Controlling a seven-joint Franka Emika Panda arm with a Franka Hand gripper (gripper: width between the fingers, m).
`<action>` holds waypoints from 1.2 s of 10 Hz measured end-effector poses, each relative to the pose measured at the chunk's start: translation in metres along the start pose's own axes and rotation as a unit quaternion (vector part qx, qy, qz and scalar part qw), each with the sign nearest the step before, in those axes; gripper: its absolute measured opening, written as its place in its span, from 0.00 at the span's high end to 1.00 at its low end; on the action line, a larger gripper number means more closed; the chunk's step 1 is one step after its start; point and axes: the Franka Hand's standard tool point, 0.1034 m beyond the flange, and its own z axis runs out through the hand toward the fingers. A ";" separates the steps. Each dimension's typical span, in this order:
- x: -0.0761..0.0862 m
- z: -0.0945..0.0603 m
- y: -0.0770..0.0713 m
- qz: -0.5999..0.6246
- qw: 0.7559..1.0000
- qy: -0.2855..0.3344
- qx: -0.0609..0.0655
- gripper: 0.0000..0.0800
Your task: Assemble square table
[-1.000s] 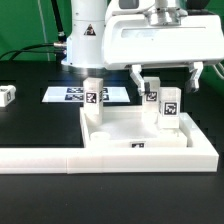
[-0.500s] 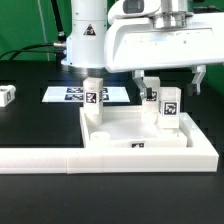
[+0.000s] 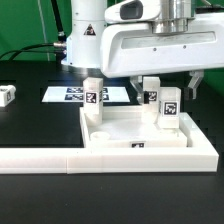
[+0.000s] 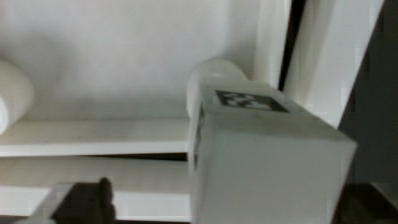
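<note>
We see the tabletop (image 3: 115,130) lying flat on the black table, hollow side up. It is square, so it has no long axis. Its near rim runs along the bar (image 3: 35,158), which stretches off to the exterior view's left.

Three legs stand upright in it, long axes vertical, with tags facing the exterior camera. The left leg (image 3: 92,94) is at the far corner on the exterior view's left. The back leg (image 3: 150,91) stands by the far rim. The front leg (image 3: 169,106) is just beside it, nearer the camera and toward the exterior view's right.

A loose leg (image 3: 7,95) lies well apart at the exterior view's left edge. The marker board (image 3: 68,95) lies flat behind the tabletop, by the arm's base.

The gripper (image 3: 164,82) hangs over the back and front legs. Its dark fingers (image 3: 134,73) are spread wide, one to each side of the pair, touching neither and holding nothing.

The wrist view shows one leg (image 4: 267,170) close up, its plain end toward the lens. We cannot tell which leg it is. A dark finger (image 4: 84,198) stands apart from it, with white tabletop (image 4: 107,70) behind.

The back leg stands close behind the front one, leaving little room between them.
</note>
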 end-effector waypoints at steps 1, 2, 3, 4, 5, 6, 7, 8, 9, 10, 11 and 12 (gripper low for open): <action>0.000 0.000 0.001 0.000 1.000 0.000 0.000 0.38; 0.000 0.000 0.001 0.000 1.000 0.000 0.000 0.57; 0.001 0.000 0.001 0.000 1.000 0.001 0.000 0.57; 0.001 0.000 0.001 0.006 1.000 0.001 0.000 0.64; 0.001 0.000 0.001 0.016 1.000 0.001 0.000 0.64; 0.001 0.000 0.001 0.017 1.000 0.001 0.000 0.64; 0.001 0.000 0.000 0.045 0.999 0.001 0.001 0.64; 0.003 0.001 -0.003 0.093 0.996 0.002 0.001 0.64; 0.004 0.001 -0.005 0.132 0.991 0.002 0.002 0.64; 0.004 0.002 -0.008 0.183 0.983 0.002 0.002 0.64; 0.004 0.002 -0.010 0.224 0.975 0.002 0.001 0.64; 0.003 0.002 -0.011 0.259 0.966 0.001 0.002 0.64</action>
